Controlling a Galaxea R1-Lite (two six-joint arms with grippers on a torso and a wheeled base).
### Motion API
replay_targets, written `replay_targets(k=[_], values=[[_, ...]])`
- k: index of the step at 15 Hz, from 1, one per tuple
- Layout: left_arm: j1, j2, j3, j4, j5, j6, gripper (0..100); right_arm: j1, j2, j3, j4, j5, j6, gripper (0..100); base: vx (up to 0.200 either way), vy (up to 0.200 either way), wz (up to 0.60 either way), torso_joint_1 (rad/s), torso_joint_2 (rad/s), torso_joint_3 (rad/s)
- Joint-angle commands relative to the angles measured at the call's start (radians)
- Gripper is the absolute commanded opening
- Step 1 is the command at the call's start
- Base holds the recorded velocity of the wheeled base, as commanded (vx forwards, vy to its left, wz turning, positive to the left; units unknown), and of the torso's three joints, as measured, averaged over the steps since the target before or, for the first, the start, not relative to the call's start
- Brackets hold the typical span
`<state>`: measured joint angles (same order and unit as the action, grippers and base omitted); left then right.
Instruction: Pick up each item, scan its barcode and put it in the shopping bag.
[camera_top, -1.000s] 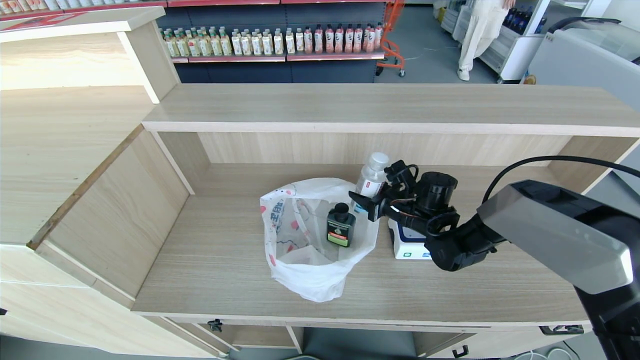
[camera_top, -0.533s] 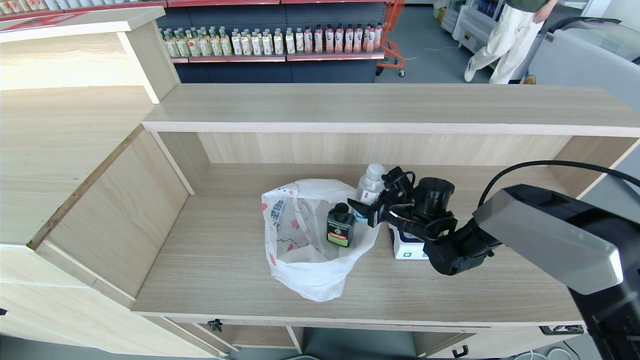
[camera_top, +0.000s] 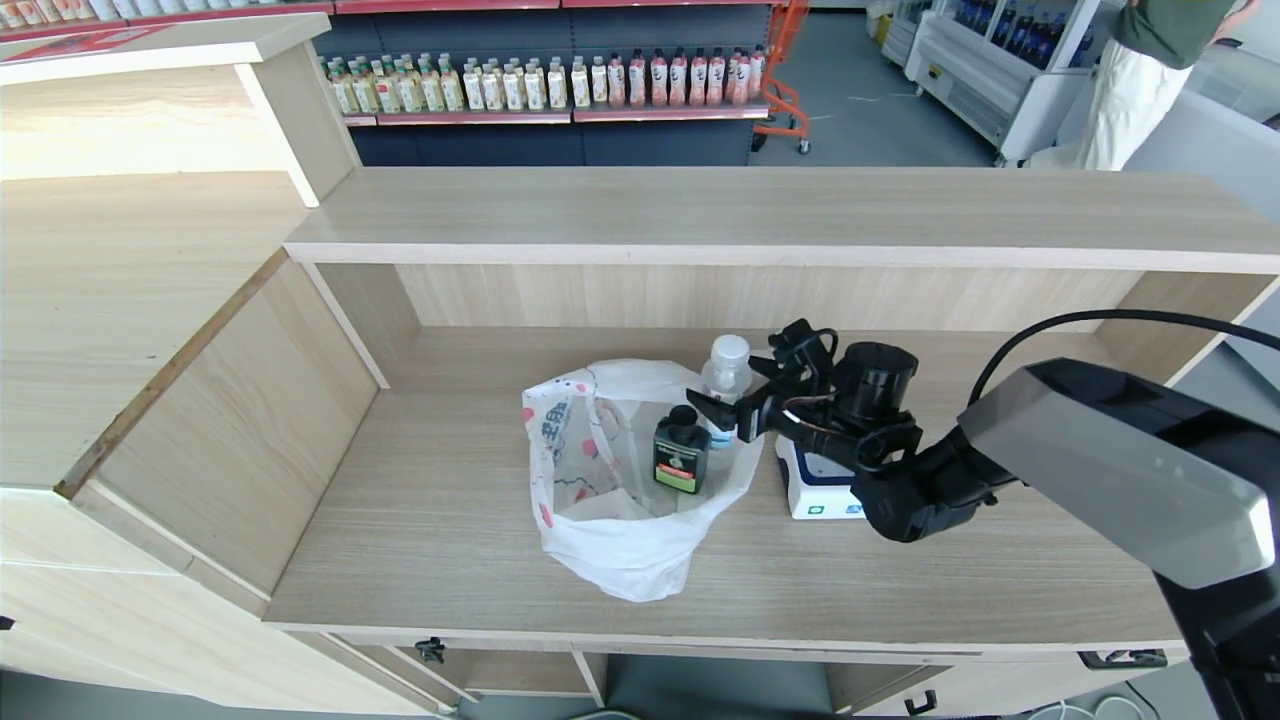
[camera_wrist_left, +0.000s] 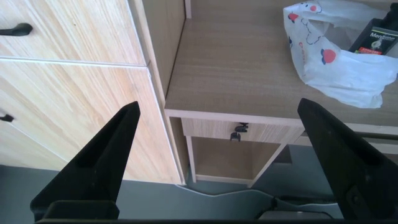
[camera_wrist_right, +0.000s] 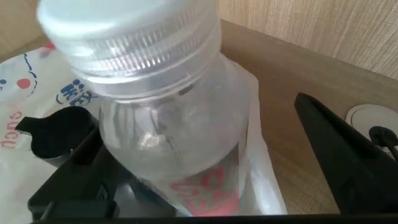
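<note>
A clear water bottle (camera_top: 726, 385) with a white cap and red label (camera_wrist_right: 161, 130) stands at the right rim of the white shopping bag (camera_top: 600, 545), its base hidden by the plastic. My right gripper (camera_top: 742, 385) straddles the bottle with its fingers apart. One finger (camera_wrist_right: 348, 149) stands clear of the bottle with bag plastic showing in the gap. A dark bottle (camera_top: 682, 452) with a green label stands inside the bag. My left gripper (camera_wrist_left: 217, 155) hangs open with nothing in it, high above the counter's front left corner, where the bag (camera_wrist_left: 336, 59) is in sight.
A white scanner box (camera_top: 815, 490) sits on the counter just right of the bag, under my right wrist. The counter is a recessed wooden bay (camera_top: 420, 500) with a side wall on the left and a raised ledge (camera_top: 760, 210) behind. Drawers (camera_wrist_left: 68, 68) lie below.
The clear bottle and my right gripper have stayed at the bag's rim, but the gripper has opened wider. The left arm has stayed put.
</note>
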<state>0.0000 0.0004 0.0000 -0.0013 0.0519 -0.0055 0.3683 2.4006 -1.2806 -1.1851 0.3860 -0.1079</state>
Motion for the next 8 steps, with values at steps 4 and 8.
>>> replay_targets(k=[4,8], values=[[0.000,0.000,0.000,0.000,0.000,-0.001,100,0.003,-0.367,0.227,0.012,-0.004,-0.021,100,0.000,0.000,0.00,0.000,0.00,0.000],[0.000,0.000,0.000,0.000,0.000,-0.001,100,-0.062,-0.861,0.498,0.280,-0.283,-0.026,100,0.000,0.000,0.00,0.000,0.00,0.000]])
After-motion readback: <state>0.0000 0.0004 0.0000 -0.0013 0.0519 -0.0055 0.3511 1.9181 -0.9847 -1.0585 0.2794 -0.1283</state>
